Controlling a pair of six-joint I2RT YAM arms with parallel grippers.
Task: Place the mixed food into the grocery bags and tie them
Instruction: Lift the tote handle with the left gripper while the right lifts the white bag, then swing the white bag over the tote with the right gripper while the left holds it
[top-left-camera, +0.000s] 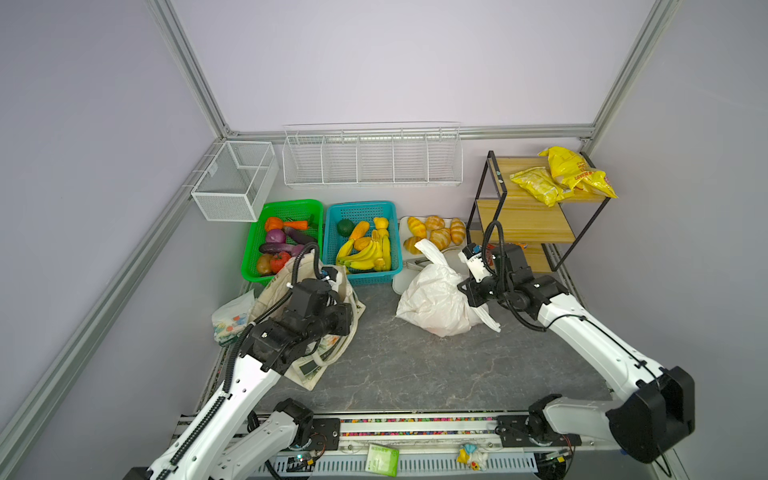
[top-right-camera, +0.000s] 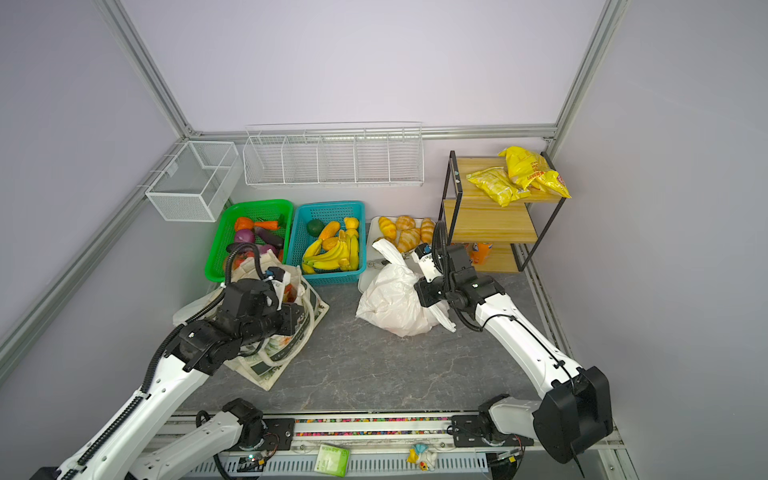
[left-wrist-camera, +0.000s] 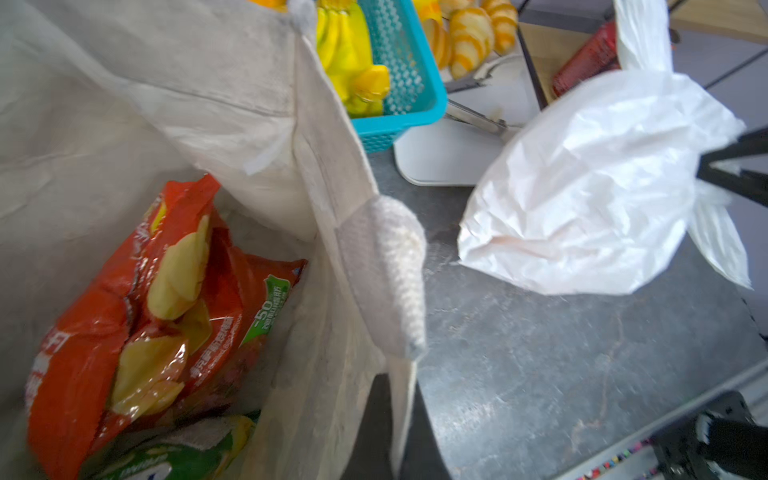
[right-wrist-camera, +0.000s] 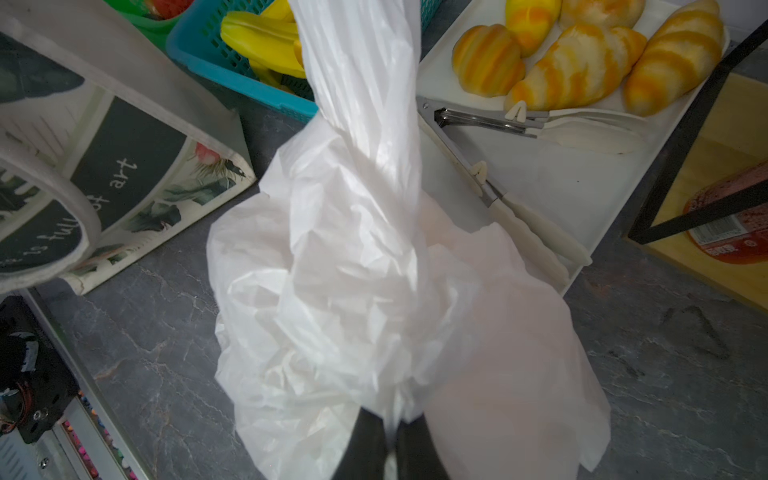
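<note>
- While the left gripper (left-wrist-camera: 399, 392) is pressed together on the top hem of the cream canvas tote (left-wrist-camera: 199, 83), pinching a strip of cloth between its dark fingers, the bag's mouth gapes open just beside it.
- Down inside the tote, below that gripper, lies the red snack packet (left-wrist-camera: 104, 324), printed with potato crisps. The green-and-white snack packet (left-wrist-camera: 166, 461) is tucked against its lower end, touching it.
- One thick rope handle (left-wrist-camera: 388, 270) of the tote droops over the hem just ahead of the pinched spot.
- The right gripper (right-wrist-camera: 388, 432) is clamped on a gathered fold of the white plastic carrier bag (right-wrist-camera: 353, 270). Thin film fills the gap between its two black fingers.
- Ahead of the right gripper the bag bulges over the grey marbled tabletop (right-wrist-camera: 665, 374). One twisted handle strip (right-wrist-camera: 357, 62) stretches away from the fingers.
- A faint pinkish tint shows through the plastic, but what is inside cannot be made out.
- Beyond the right gripper stands a white tray (right-wrist-camera: 582, 178) with golden croissants (right-wrist-camera: 582, 70) and metal tongs (right-wrist-camera: 478, 120). The bag's far side hides the tray's near corner.
- Beyond the left gripper, in both top views, a blue basket (top-left-camera: 376, 277) of toy bananas (top-left-camera: 365, 253) and a green basket (top-left-camera: 291, 203) of toy vegetables (top-left-camera: 278, 241) stand side by side, just past the tote.
- The two grippers are well apart, each at its own bag.
</note>
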